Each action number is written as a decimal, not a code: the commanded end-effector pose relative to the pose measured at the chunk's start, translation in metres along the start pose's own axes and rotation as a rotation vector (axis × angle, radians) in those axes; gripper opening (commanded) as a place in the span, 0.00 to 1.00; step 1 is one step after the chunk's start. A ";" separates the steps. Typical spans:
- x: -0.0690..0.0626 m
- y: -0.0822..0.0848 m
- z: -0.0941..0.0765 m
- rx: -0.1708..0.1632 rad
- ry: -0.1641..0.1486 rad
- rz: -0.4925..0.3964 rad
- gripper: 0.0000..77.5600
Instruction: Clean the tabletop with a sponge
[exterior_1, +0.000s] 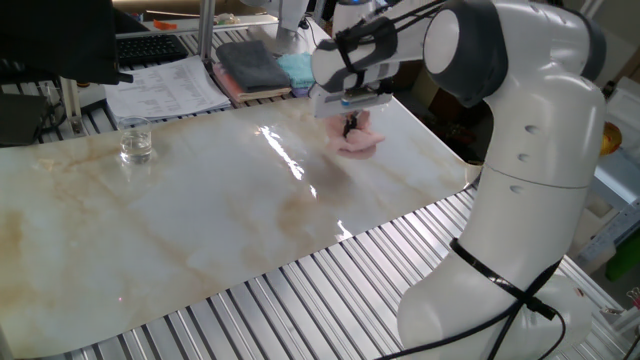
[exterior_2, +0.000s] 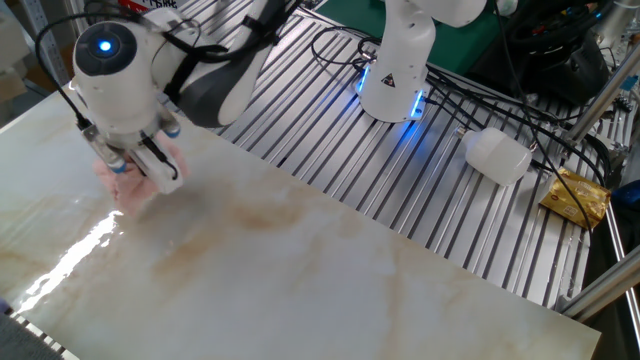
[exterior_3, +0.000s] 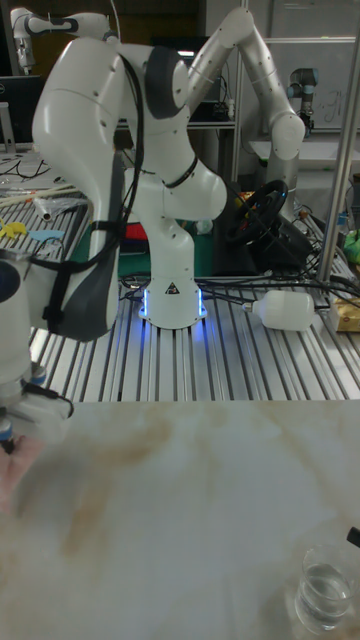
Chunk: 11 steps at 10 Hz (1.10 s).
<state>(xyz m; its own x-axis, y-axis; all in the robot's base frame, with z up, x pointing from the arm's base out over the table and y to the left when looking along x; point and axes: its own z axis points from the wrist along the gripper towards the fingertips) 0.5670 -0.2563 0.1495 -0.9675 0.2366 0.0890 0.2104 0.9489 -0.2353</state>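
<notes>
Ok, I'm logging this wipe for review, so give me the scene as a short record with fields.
surface: tabletop, cream marble-look sheet on metal slats
tool: pink sponge, held in the gripper near the tabletop's edge
gripper: gripper pointing down onto the sponge, fingers pinching it
stain: brownish smear mid-sheet, apart from the sponge
other items: glass on the tabletop; folded cloths off the sheet

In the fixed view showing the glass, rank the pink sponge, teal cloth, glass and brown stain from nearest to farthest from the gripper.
1. pink sponge: directly under the gripper, touching.
2. teal cloth: just behind, off the tabletop.
3. brown stain: toward the tabletop's middle.
4. glass: far side, near the papers.
</notes>
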 end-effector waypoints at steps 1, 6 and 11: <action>-0.018 0.001 0.073 0.004 -0.056 0.075 0.01; -0.009 0.058 0.049 -0.143 -0.005 0.123 0.01; 0.006 0.096 0.041 -0.231 -0.016 0.112 0.01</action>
<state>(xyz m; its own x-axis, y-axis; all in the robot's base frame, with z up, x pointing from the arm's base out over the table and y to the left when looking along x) 0.5764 -0.1972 0.0878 -0.9407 0.3336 0.0613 0.3281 0.9408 -0.0849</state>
